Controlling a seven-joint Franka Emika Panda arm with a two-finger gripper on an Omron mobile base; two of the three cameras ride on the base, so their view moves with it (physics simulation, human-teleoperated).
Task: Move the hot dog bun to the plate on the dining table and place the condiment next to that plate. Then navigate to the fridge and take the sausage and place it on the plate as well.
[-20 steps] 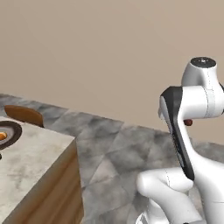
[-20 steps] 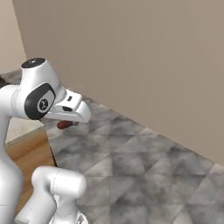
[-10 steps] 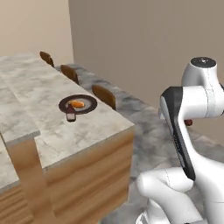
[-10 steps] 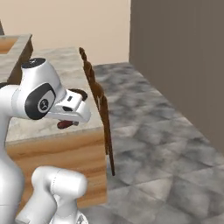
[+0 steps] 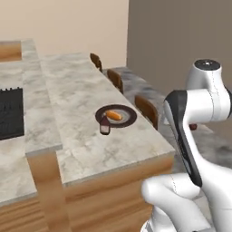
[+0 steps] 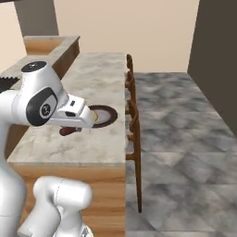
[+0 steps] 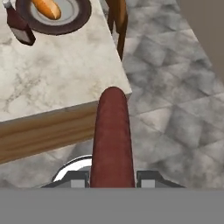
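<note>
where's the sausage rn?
The sausage is clamped in the gripper, hanging in the hand view past the dining table corner, short of the plate holding the hot dog bun.

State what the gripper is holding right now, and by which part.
The gripper is shut on the sausage, gripping it at one end; the rest juts forward past the fingertips, over the floor beside the dining table.

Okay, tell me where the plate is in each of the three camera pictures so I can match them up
Left base view: plate at centre, on the dining table.
Right base view: left of centre, partly behind the arm.
Hand view: top left corner.
Shared landmark: the hot dog bun lying on it.
</note>
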